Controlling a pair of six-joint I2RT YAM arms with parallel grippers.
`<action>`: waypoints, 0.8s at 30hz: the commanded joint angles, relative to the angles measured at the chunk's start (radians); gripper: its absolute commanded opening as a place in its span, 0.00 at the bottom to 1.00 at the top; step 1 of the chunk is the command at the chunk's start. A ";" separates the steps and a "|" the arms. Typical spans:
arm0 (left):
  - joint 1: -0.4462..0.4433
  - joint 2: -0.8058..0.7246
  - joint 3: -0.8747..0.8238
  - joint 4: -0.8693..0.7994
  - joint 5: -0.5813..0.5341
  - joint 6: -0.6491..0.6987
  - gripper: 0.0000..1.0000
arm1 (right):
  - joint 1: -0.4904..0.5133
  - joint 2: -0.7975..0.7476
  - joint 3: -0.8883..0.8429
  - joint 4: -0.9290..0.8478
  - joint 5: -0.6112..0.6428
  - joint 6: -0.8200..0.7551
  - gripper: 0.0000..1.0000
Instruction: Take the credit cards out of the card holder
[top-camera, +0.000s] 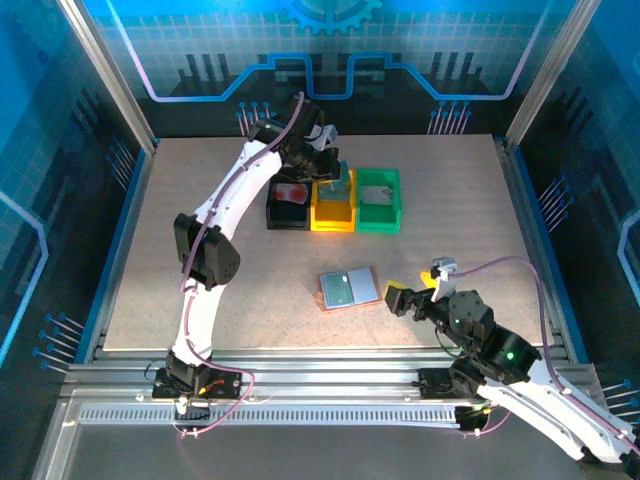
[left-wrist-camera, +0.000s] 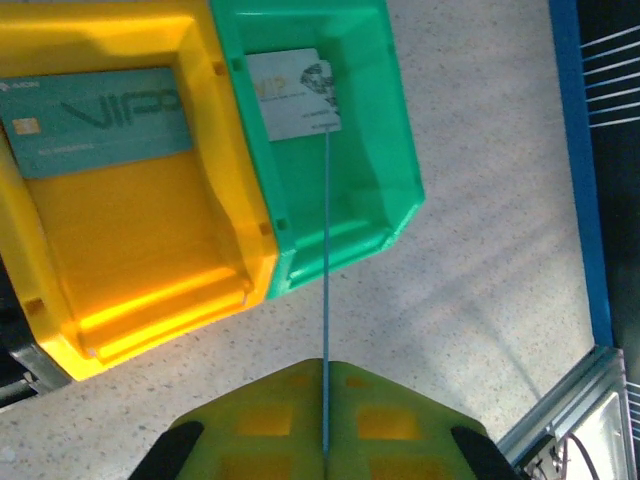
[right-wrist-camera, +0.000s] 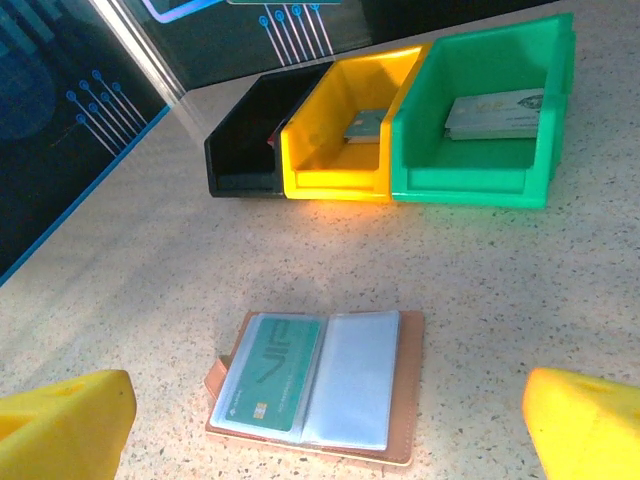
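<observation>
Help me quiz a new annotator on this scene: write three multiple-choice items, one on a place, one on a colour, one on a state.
1. Where does the open salmon-pink bifold card holder lie?
A. in the green bin
B. flat on the speckled table
C. between a gripper's fingers

2. What colour is the plastic card lying in the yellow square bin?
A. teal
B. red
C. black

3. How does the right gripper stand?
A. shut on a card
B. shut on nothing
C. open

Key:
1 B, it lies spread open on the table with nothing gripping it.
2 A, the left wrist view shows a teal card on the bin's yellow floor.
3 C, its yellow fingers stand wide apart.
</observation>
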 joint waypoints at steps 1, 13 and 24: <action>0.050 0.071 0.067 -0.101 0.040 0.023 0.00 | -0.019 0.004 -0.020 0.030 -0.046 -0.028 1.00; 0.041 0.234 0.162 0.024 0.035 -0.046 0.00 | -0.039 0.063 -0.064 0.143 -0.122 -0.045 1.00; 0.010 0.321 0.205 0.034 -0.050 -0.030 0.00 | -0.042 0.095 -0.074 0.193 -0.158 -0.057 1.00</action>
